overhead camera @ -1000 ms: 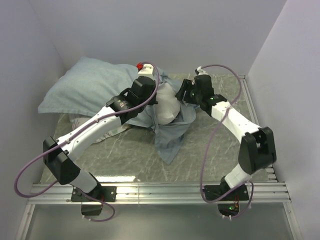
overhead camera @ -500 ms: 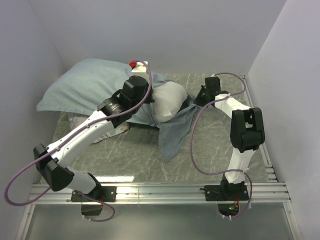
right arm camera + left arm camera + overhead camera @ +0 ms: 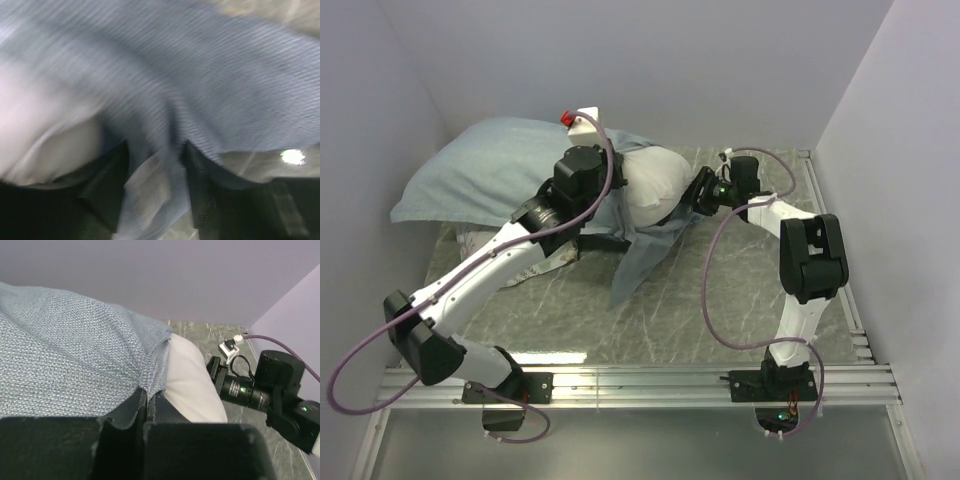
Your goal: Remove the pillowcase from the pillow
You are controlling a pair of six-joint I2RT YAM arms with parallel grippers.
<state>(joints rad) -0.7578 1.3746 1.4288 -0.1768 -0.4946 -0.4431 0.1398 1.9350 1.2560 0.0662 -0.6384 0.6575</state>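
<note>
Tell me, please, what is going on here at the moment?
Two robot arms are pulling a blue-grey pillowcase off a white pillow on the table. The left gripper is shut on the pillowcase's hem at the open end, where the pillow bulges out bare. The right gripper is at that same end, fingers apart with loose fabric between them. Most of the pillow is inside.
</note>
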